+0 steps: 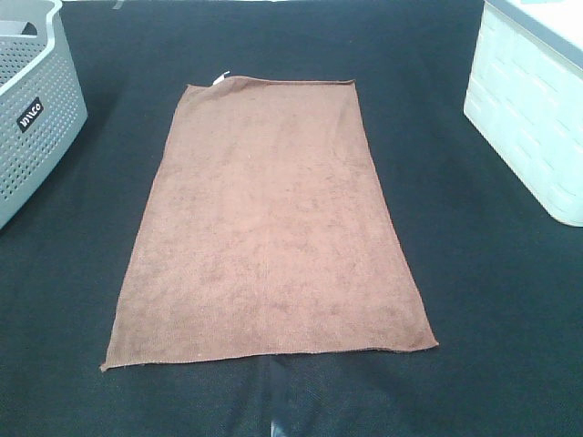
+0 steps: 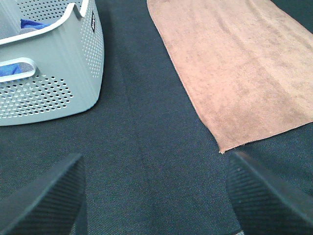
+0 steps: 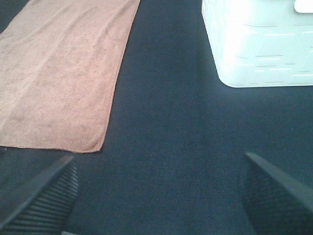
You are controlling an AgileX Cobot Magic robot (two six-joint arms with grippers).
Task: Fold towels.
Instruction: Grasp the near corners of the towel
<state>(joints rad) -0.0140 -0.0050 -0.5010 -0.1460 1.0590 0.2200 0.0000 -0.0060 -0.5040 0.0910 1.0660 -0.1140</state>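
The left end effector [image 2: 154,200] and right end effector [image 3: 156,200] gape empty; the thin towel [image 1: 269,228] lies flat, so a shallow pinch could miss its corners, skewing the fold.

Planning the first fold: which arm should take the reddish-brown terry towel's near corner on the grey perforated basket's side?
Left. The left gripper, open, sits just short of that towel corner; the right gripper faces the other near corner, toward the white bin.

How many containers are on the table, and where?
2. The grey perforated basket sits far left of the towel, the white bin far right. Both run past the frame; others could lie off-camera.
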